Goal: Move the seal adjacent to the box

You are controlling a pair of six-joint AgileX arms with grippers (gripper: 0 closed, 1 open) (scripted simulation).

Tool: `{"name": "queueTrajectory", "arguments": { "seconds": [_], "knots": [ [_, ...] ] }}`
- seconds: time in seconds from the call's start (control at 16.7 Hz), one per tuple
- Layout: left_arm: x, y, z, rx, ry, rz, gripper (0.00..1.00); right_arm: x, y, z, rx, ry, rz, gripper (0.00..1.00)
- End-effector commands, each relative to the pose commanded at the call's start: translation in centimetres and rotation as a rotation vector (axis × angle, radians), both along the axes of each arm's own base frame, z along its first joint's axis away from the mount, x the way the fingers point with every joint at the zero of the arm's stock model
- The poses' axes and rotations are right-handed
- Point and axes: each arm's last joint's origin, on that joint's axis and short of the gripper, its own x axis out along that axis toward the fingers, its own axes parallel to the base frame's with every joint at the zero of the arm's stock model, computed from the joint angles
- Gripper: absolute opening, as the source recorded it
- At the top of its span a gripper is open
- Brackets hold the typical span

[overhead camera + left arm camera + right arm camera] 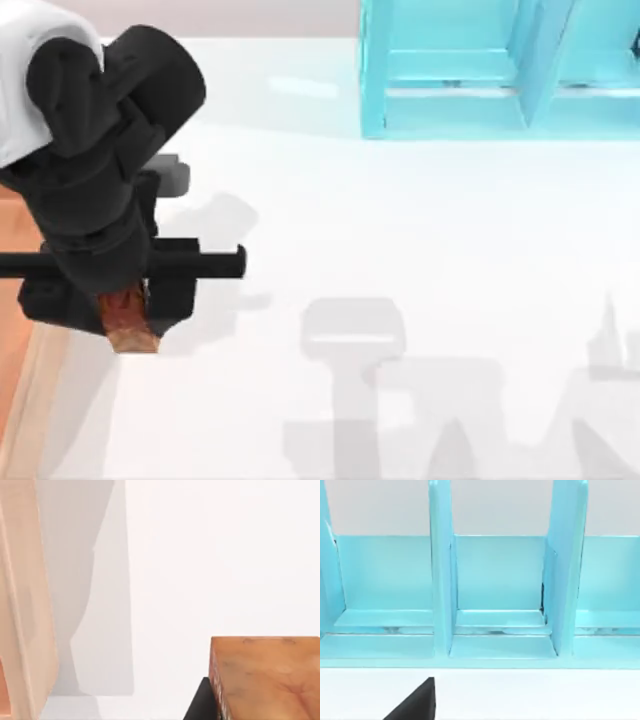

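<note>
top view: left gripper at the table's left clamps the seal between its fingers, just beside the box rim. left wrist view: seal close up, box nearby. right wrist view: turquoise shelf.

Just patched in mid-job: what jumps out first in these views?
The left gripper at the table's left, shut on the reddish-brown seal, right beside the box rim at the left edge. Behind, at the table's far right, stands a turquoise shelf unit.
</note>
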Motion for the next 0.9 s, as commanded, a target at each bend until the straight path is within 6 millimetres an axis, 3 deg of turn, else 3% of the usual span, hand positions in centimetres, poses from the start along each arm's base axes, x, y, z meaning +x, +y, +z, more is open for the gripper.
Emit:
{"name": "queueTrajectory", "arguments": {
  "seconds": [0.18, 0.3, 0.6, 0.9],
  "knots": [
    [-1.0, 3.7, 0.7, 0.002, 0.004, 0.0, 0.0, 0.0, 0.0, 0.0, 0.0, 0.0, 0.0, 1.0],
    [-1.5, 4.7, 0.9, 0.002, 0.005, 0.0, 0.0, 0.0, 0.0, 0.0, 0.0, 0.0, 0.0, 1.0],
    [-1.4, 4.6, 0.8, 0.004, 0.004, -0.005, 0.0, 0.0, 0.0, 0.0, 0.0, 0.0, 0.0, 1.0],
    [-1.3, 4.7, -2.7, 0.001, 0.0, 0.0, 0.0, 0.0, 0.0, 0.0, 0.0, 0.0, 0.0, 1.0]
  ]
}}
